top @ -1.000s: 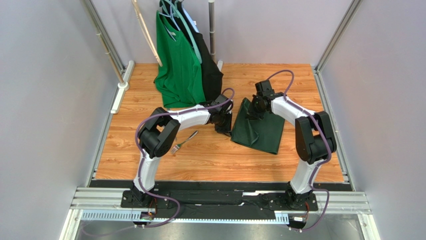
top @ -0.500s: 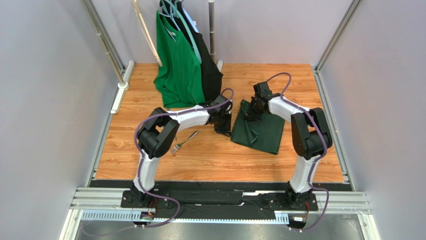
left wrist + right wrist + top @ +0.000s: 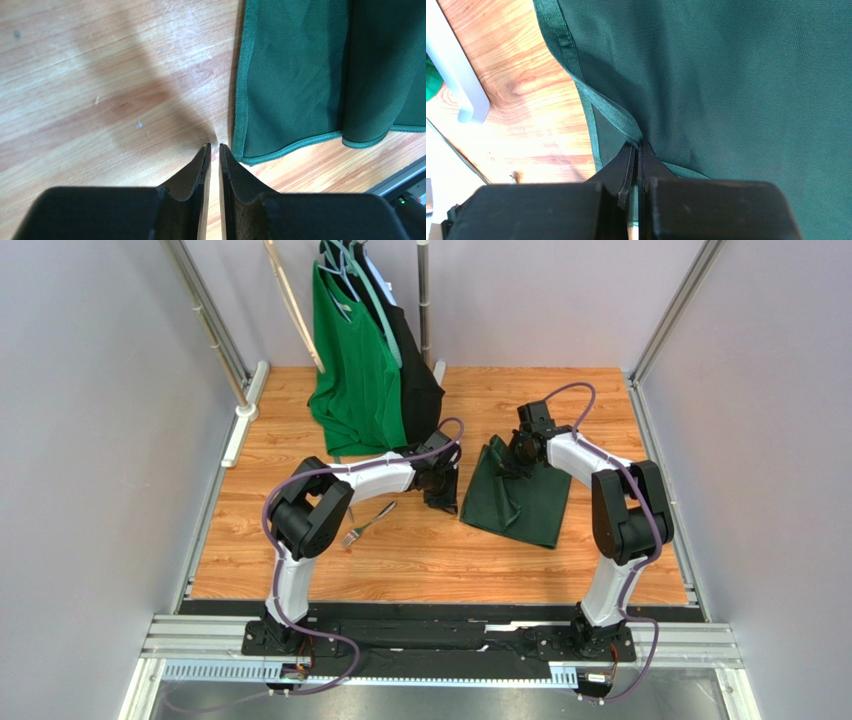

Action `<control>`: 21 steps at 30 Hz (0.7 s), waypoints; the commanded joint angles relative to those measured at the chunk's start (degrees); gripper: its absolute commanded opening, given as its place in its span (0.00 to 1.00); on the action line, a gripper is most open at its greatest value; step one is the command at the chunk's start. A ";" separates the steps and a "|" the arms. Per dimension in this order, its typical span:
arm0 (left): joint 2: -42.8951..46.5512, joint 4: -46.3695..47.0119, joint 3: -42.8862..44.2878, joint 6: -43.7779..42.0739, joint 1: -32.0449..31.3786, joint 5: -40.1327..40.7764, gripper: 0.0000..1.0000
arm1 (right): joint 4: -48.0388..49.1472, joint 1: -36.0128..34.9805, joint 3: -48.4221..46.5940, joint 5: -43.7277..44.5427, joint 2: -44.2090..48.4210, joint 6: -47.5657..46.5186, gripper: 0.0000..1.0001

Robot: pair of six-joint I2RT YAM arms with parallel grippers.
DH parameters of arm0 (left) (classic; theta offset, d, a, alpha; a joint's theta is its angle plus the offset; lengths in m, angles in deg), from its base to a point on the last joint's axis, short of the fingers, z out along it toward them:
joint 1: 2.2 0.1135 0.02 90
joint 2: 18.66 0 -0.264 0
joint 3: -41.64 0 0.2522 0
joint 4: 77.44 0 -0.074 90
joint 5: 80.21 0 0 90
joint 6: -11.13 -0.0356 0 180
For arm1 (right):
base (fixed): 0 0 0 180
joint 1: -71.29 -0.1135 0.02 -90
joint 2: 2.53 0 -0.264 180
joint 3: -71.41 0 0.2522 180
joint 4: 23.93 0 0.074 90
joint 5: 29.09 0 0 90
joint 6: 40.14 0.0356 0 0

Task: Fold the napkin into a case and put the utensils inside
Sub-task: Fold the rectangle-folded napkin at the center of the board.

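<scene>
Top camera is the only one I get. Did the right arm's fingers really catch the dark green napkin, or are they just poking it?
Observer: The right wrist camera shows the right fingers shut on the napkin, pinching a fold of its hemmed edge.
Operator: Did the left ones grab some too?
Observer: No. The left wrist camera shows the left fingers with a thin gap and nothing in it.
Operator: Are they touching the cloth?
Observer: Their tips sit over the bare table, just beside the napkin's corner, with a little wood showing between.
</scene>
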 commanded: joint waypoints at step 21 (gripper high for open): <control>9.89 -1.48 -0.07 0.03 0.11 -0.99 0.22 | 6.80 0.04 -1.66 -9.57 0.67 -4.47 0.42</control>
